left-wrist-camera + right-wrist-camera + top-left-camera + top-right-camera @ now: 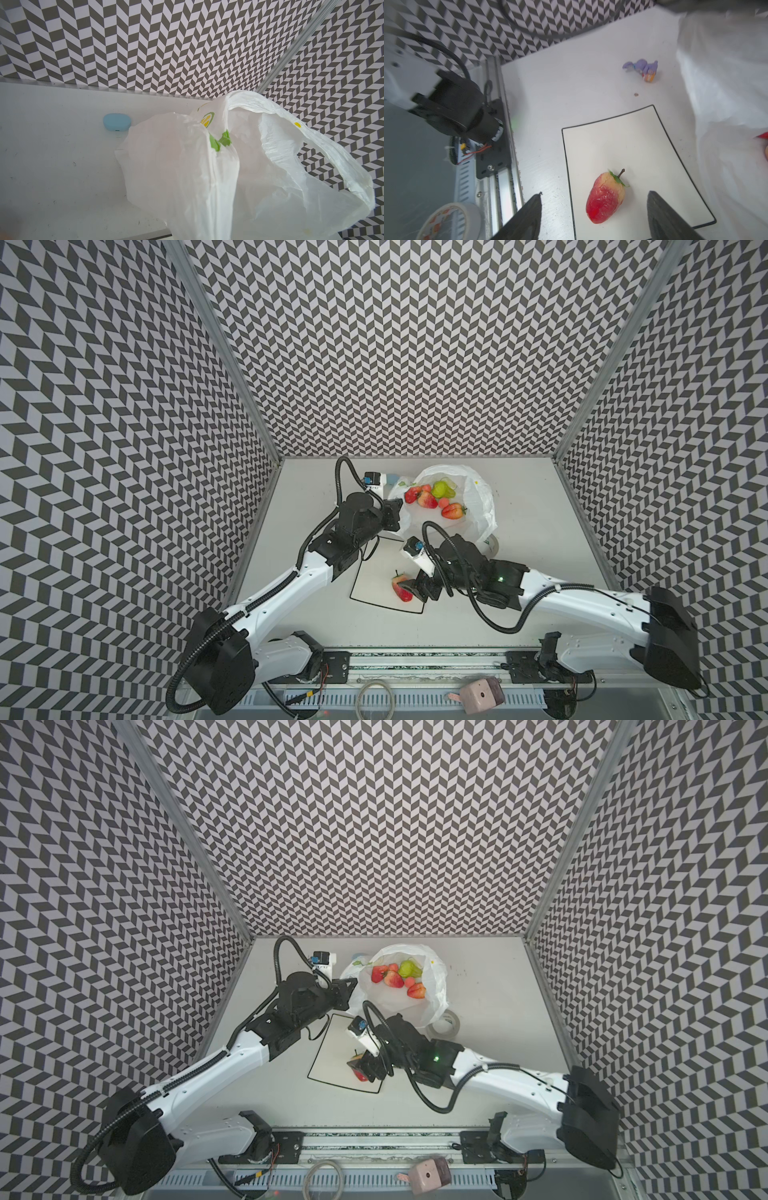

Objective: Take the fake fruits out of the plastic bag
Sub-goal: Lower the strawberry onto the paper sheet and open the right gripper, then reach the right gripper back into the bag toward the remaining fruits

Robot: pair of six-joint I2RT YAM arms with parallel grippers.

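A robot lab test cell: chevron-patterned walls (415, 344) box in a white table (540, 531), two arms (282, 593) bolted to a near rail (415, 655)

Red strawberry (605, 199), black-rimmed white plate (633, 145)

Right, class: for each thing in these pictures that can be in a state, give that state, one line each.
plastic bag: mouth open, edge lifted, fruits inside
left gripper: shut on the plastic bag's edge
right gripper: open, either side of the strawberry, not touching it
strawberry: out of the bag, lying on its side on the plate
plate: lying flat, one fruit on it
tape roll: lying flat by the bag
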